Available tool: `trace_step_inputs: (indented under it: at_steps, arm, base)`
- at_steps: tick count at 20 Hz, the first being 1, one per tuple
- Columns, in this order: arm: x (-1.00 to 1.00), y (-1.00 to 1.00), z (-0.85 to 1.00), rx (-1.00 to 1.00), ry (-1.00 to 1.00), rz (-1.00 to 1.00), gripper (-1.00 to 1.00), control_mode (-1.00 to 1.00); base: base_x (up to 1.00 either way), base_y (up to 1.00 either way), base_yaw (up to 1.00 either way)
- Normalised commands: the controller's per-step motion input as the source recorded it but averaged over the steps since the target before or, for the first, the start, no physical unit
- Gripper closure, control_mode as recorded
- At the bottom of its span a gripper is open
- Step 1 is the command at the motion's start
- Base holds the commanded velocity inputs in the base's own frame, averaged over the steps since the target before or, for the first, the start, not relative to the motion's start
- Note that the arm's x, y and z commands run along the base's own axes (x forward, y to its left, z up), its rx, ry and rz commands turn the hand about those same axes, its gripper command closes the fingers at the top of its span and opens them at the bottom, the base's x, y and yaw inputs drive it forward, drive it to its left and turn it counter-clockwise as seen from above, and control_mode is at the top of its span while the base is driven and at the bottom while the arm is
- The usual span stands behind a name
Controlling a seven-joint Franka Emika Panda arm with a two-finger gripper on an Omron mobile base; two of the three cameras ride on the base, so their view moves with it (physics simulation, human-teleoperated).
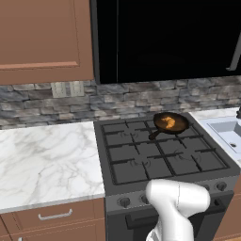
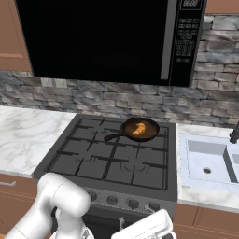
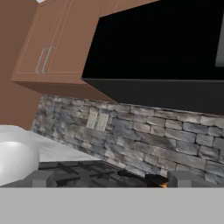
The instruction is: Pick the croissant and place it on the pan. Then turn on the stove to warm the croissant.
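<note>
From the left base view, the croissant (image 1: 168, 123) is lying inside the pan (image 1: 172, 121), and the pan is sitting on the stove (image 1: 160, 155), at its back right burner. The pan's short handle is pointing toward the middle of the stove. A marble counter (image 1: 44, 162) is running off from the stove's left side, a sink (image 1: 228, 132) is lying just past its right side, and a black microwave (image 1: 164, 37) is hanging above it.

From the right base view, the croissant (image 2: 138, 129) is resting in the pan (image 2: 141, 129) on the back of the stove (image 2: 112, 156), on the half nearer the sink (image 2: 207, 163). The knobs (image 2: 112, 200) are lining the stove's front edge, and my arm is bending low in front of them.

From the hand view, I am looking low across the stove (image 3: 83, 168) toward the stone wall (image 3: 144, 140) behind it. My claw (image 3: 111, 178) is standing released, its two tips wide apart with nothing between them. An orange speck of the croissant (image 3: 163, 185) is showing beside the right tip.
</note>
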Motion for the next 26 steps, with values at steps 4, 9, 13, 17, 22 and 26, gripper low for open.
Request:
trace_step_inputs:
  at_steps: [4,9,13,17,22,26]
  arm:
    - [0.05,0.00,-0.72,0.00,-0.31,0.15,-1.00,-1.00]
    - [0.08,0.00,-0.51,0.00,-0.26,0.04,-1.00,-1.00]
    - [0.14,0.00,-0.19,0.00,-0.10,-0.01,-1.00,-1.00]
    - [0.21,0.00,-0.16,0.00,-0.02,-0.12,-1.00,-1.00]
    - [0.30,0.00,-0.07,0.00,0.00,-0.15,-1.00,-1.00]
    - [0.27,0.00,-0.09,0.00,0.00,-0.14,-1.00,-1.00]
  base:
    - [0.00,0.00,0.00]
    - [0.00,0.00,0.00]
    - [0.00,0.00,0.00]
    - [0.00,0.00,0.00]
    - [0.00,0.00,0.00]
    - [0.00,0.00,0.00]
